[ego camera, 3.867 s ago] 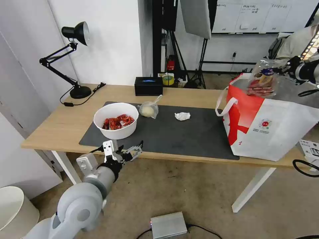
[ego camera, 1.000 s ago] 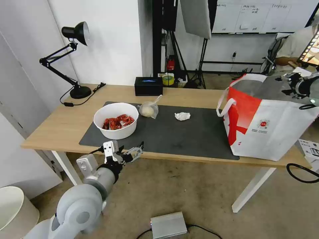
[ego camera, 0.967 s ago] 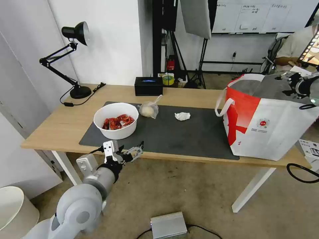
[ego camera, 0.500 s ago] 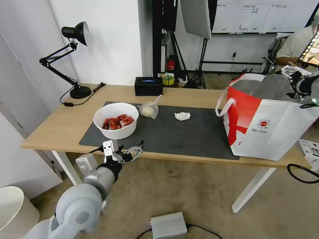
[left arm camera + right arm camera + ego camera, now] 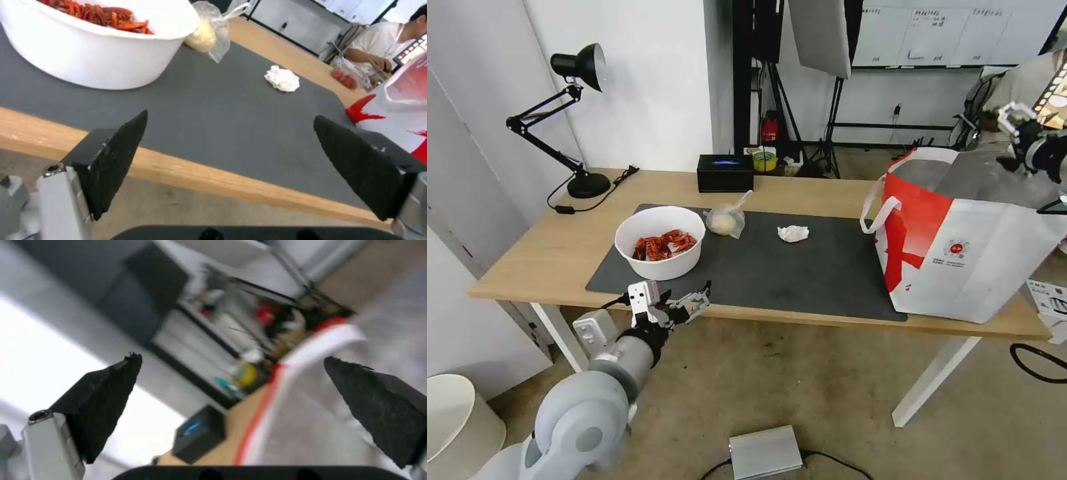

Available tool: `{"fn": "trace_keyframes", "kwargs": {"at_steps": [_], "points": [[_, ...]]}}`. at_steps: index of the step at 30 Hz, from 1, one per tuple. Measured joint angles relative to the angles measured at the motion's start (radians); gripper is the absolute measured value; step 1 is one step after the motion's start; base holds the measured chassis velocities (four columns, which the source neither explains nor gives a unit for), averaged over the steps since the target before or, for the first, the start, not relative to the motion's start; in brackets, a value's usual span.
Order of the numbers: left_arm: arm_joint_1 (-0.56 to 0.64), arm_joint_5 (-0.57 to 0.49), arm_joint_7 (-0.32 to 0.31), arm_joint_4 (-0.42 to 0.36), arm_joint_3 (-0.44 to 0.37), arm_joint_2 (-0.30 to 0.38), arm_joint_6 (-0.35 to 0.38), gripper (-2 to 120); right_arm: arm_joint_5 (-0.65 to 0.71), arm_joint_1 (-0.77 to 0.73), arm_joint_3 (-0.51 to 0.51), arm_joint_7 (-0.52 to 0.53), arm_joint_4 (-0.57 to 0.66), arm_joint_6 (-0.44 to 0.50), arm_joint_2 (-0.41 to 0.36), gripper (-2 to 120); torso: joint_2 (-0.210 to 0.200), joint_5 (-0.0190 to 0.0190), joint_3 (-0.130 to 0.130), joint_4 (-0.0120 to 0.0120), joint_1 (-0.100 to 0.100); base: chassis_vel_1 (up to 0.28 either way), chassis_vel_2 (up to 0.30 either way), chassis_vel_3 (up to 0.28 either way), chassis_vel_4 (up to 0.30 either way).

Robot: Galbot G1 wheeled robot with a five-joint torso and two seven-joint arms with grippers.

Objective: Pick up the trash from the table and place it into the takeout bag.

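Hovering above the far rim of the takeout bag [image 5: 960,260], the right hand [image 5: 1014,130] is spread wide and carries nothing; its wrist view shows both dark pads far apart with only the bag's white and red edge between them. The bag stands upright at the desk's [image 5: 547,257] right end, mouth open.

Three pieces of trash lie on the dark mat [image 5: 800,273], all left of the bag. Nearest the bag is the crumpled tissue [image 5: 793,233]: probably almost weightless and soft, so a pinch across its bulk should do, though it will squash. Farther from the bag sits the small knotted clear bag [image 5: 725,220], limp and likely slippery; its knotted neck, sticking up, looks the surest hold. Just beside it, farthest from the bag, is the white bowl of red shells [image 5: 660,241]: stiff, the heaviest of the three by my guess, and apt to spill if tipped, so the rim is the place to grip, keeping it level.

The left hand [image 5: 686,308] waits open wide above the desk's front edge, just short of the bowl and well apart from the bag.
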Motion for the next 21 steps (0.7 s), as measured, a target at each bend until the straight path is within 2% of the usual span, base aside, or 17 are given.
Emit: {"fn": "trace_keyframes", "kwargs": {"at_steps": [1,2,3,4,6,7,11,15,21], "points": [[0.0,0.0,0.0,0.0,0.0,0.0,0.0,100,0.0,0.0,0.0,0.0,0.0,0.0,0.0,100,0.0,0.0,0.0,0.0,0.0,0.0,0.0,0.0,0.0],[0.013,0.007,0.003,-0.005,-0.006,0.006,0.0,100,-0.103,-0.051,0.002,-0.113,0.029,0.008,-0.004,100,0.0,-0.0001,0.0,0.0003,0.0,0.0,0.0,0.0,0.0],[0.013,0.007,0.003,-0.005,-0.006,0.006,0.0,100,-0.103,-0.051,0.002,-0.113,0.029,0.008,-0.004,100,0.0,-0.0001,0.0,0.0003,0.0,0.0,0.0,0.0,0.0],[0.014,0.013,0.009,-0.005,-0.007,0.012,0.0,100,-0.222,-0.108,0.006,-0.208,0.056,0.018,-0.009,100,0.0,0.0002,0.0,0.0005,0.0,0.0,0.0,0.0,0.0],[0.009,0.021,0.019,-0.003,-0.004,0.023,-0.001,100,-0.367,-0.183,0.014,-0.337,0.098,0.056,-0.018,100,0.0,0.0004,0.0,-0.0001,0.0,0.0,0.0,0.0,0.0],[0.009,0.021,0.019,-0.003,-0.004,0.023,-0.001,100,-0.367,-0.183,0.014,-0.337,0.098,0.056,-0.018,100,0.0,0.0004,0.0,-0.0001,0.0,0.0,0.0,0.0,0.0],[-0.001,0.042,0.036,0.002,0.007,0.036,-0.003,100,-0.609,-0.313,0.038,-0.556,0.186,0.176,-0.035,100,0.0,0.0001,0.0,0.0003,0.0,0.0,0.0,0.0,0.0],[-0.002,0.07,0.047,0.004,0.009,0.036,-0.004,100,-0.677,-0.375,0.049,-0.613,0.239,0.206,-0.04,100,0.0,0.0,0.0,-0.0001,0.0,0.0,0.0,0.0,0.0],[0.013,0.132,0.066,0.005,0.001,0.033,-0.012,100,-0.738,-0.453,0.044,-0.64,0.29,0.231,-0.036,100,0.0,0.0,0.0,0.0002,0.0,0.0,0.0,0.0,0.0]]}}
